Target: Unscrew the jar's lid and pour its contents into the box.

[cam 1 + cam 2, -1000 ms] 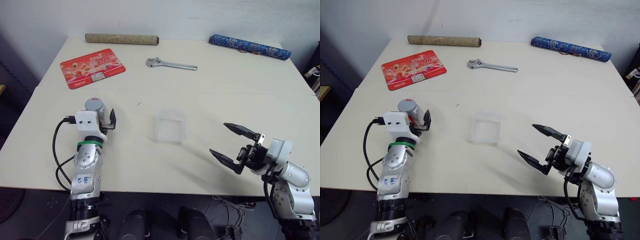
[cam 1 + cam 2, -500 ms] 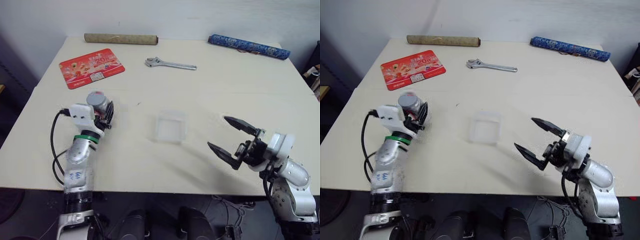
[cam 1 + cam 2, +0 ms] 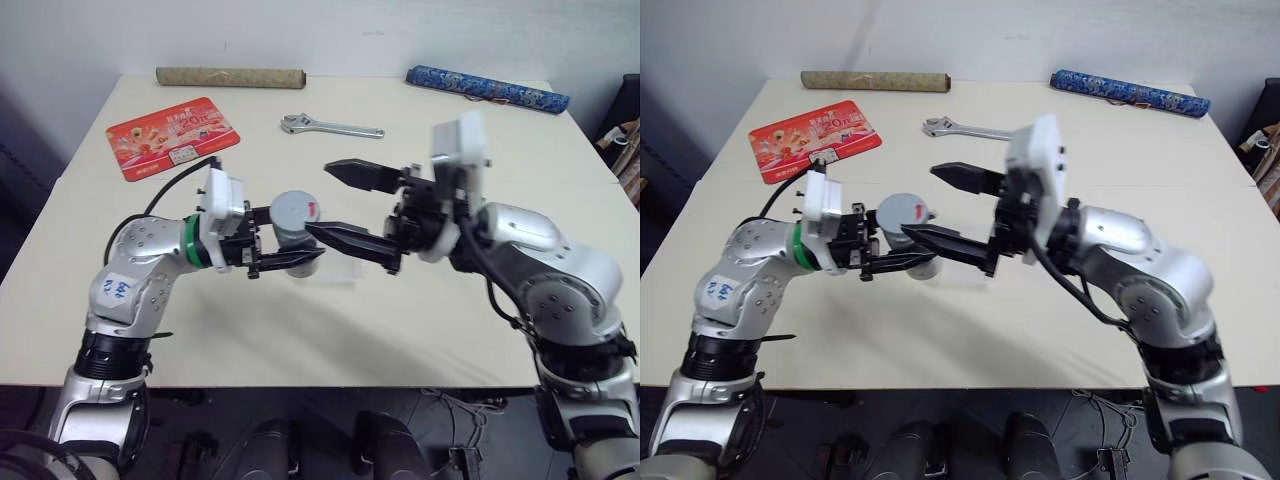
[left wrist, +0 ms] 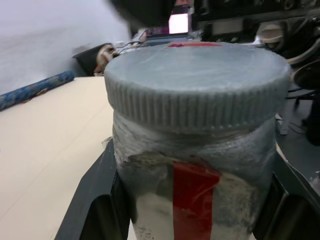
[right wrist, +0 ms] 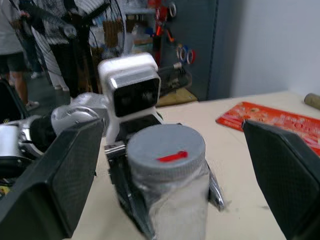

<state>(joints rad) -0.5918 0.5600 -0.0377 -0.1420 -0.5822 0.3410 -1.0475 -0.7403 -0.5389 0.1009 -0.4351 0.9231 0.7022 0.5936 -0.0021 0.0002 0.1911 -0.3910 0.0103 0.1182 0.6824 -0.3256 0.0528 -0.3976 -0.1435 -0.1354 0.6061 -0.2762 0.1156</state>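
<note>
My left gripper (image 3: pixel 292 248) is shut on the jar (image 3: pixel 293 228), a whitish plastic one with a red stripe, and holds it upright above the table's middle. Its grey lid (image 4: pixel 195 90) is screwed on. My right gripper (image 3: pixel 318 197) reaches in from the right and is open. One finger (image 5: pixel 55 175) stands on each side of the lid (image 5: pixel 165 147), both apart from it. The clear box (image 3: pixel 342 274) lies on the table just below the jar, partly hidden by my fingers. I cannot make out the contents through the jar's wall.
A red printed mat (image 3: pixel 172 137) lies at the back left and a wrench (image 3: pixel 330 126) at the back middle. A brown roll (image 3: pixel 230 77) and a blue roll (image 3: pixel 487 88) lie along the far edge. A person (image 5: pixel 12 30) stands off to the left of the table.
My left gripper shut on the jar, lifted it off the table and carried it right toward the middle. My right arm rose and swung left until its open fingers flank the lid.
</note>
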